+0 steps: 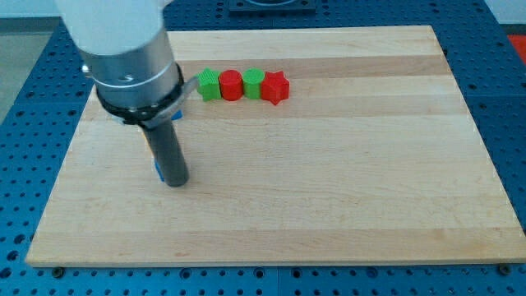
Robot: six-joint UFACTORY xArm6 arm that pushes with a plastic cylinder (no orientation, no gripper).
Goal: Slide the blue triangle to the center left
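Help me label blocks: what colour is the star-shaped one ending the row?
Red. The star block shows clearly in the camera view, at the row's right end.

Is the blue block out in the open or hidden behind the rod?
Mostly hidden: only blue slivers show beside my tip; its shape cannot be told.

A robotics laboratory bench: a pale wooden board (329,164) lies on a blue perforated metal table (25,90) whose regular grid of mounting holes marks it as test-rig equipment. A grey industrial robot arm (123,57) reaches in from the far left, and small plastic blocks (243,85) in red and green stand in a row on the board's far side.
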